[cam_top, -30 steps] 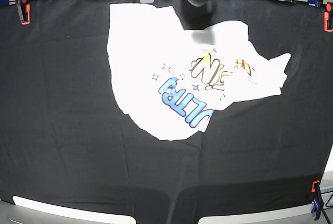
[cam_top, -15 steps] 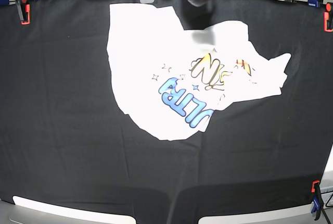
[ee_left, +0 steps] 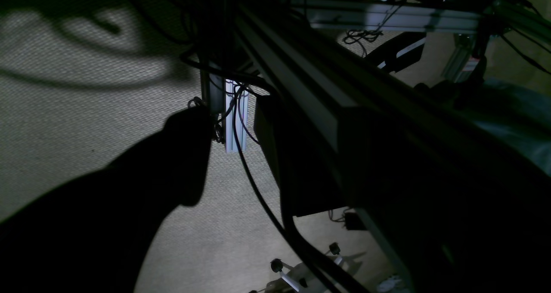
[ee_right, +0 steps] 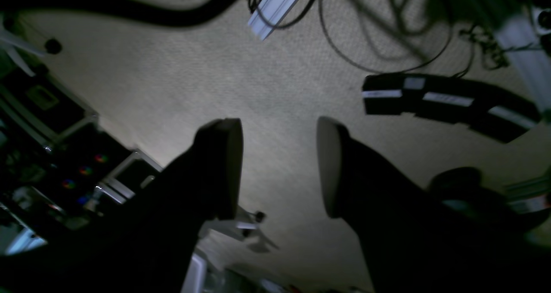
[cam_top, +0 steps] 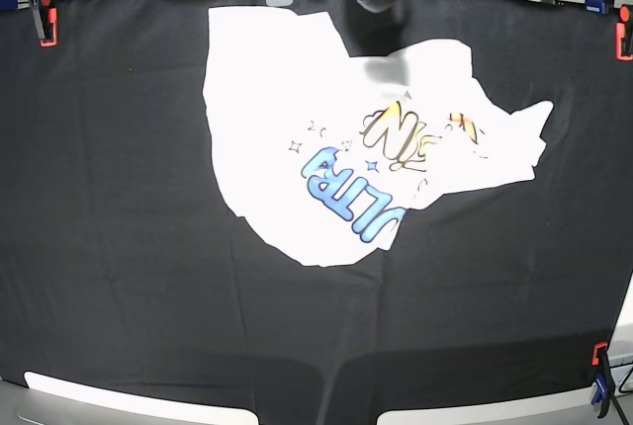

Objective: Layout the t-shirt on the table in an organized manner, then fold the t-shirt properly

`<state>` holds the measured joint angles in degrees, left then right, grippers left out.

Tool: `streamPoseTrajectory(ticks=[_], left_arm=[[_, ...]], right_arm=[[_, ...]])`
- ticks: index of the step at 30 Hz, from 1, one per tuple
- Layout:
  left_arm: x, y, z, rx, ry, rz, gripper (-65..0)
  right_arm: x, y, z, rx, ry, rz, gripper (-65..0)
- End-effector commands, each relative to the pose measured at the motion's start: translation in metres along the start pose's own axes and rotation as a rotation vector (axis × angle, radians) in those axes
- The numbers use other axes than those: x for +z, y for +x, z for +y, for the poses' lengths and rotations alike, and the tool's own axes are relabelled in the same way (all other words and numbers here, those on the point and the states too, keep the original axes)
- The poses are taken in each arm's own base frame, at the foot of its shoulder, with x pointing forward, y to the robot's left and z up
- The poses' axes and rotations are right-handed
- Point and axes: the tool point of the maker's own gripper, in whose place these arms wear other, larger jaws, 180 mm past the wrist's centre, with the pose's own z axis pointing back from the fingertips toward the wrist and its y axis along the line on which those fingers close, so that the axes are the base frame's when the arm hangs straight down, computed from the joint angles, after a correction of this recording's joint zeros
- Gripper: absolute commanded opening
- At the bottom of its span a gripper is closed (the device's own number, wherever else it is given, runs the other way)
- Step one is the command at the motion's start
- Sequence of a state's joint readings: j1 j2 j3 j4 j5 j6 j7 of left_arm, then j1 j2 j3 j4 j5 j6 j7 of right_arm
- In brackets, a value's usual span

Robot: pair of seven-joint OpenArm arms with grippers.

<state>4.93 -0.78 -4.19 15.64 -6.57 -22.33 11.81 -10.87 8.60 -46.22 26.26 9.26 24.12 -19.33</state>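
The base view is the only one that shows the work itself. There the t-shirt (cam_top: pixel 336 138) lies crumpled on the table (cam_top: pixel 119 277), in the far half and a little right of the middle. It is not spread flat: one broad white part reaches toward the far edge, a narrower part stretches out to the right, and the printed front faces up with blue letters nearest the camera and yellow and orange letters behind them, partly hidden by a fold. The black cloth around it is wrinkled. Red and blue clamps (cam_top: pixel 44 16) grip the cloth at the far left corner, with more at the far right and near right corners. No gripper is over the shirt in this view; only a blurred dark shape sits at the far edge.

The wrist views show no shirt and no table top. The right wrist view looks down at pale carpet (ee_right: pixel 275 90), cables and a dark strip, with the right gripper (ee_right: pixel 280 164) in front, its two fingers apart with bare carpet between them, holding nothing. The left wrist view is dark: metal framing (ee_left: pixel 301 86), hanging cables and carpet, and one shadowy finger (ee_left: pixel 189 155) of the left gripper (ee_left: pixel 142 189); its other finger blends into the dark framing, and it appears spread wide, with nothing in it.
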Motion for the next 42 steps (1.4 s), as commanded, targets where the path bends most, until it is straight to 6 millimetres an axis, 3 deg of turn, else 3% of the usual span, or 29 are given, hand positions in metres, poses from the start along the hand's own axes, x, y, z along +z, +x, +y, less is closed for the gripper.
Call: streamPoseTrajectory(ticks=[1,10,17,21,26,29,36,42], left_arm=[[-0.005,-0.001,-0.023,-0.002,-0.064,-0.001,-23.5],[-0.005,-0.001,-0.023,-0.002,-0.064,-0.001,-23.5],[-0.005,-0.005,-0.022,0.0,-0.062,0.008,-23.5],[-0.001,-0.017,-0.011,0.012,-0.044,0.009,-23.5],[0.013,-0.029,0.024,0.039,0.016,-0.113,-23.5],[0.025,-0.046,0.043,0.053,0.053,-0.153,-23.5],[0.051,-0.079,0.066,0.025,0.096,-0.175,-23.5],[0.072,-0.094,0.058,-0.022,0.09,-0.189,-23.5]], right_arm=[[0.0,-0.008,0.007,0.005,0.031,0.002,-37.4],[0.017,-0.052,0.001,-0.065,0.012,-0.05,-37.4],[0.025,-0.098,-0.001,-0.109,-0.011,-0.024,-37.4],[0.029,-0.103,-0.03,-0.212,-0.16,-0.063,-37.4],[0.047,-0.096,-0.079,-0.429,-0.349,-0.178,-37.4],[0.057,-0.097,-0.096,-0.547,-0.379,-0.225,-37.4],[0.07,-0.104,-0.102,-0.615,-0.317,-0.297,-37.4],[0.088,-0.122,-0.095,-0.582,-0.328,-0.318,-37.4]])
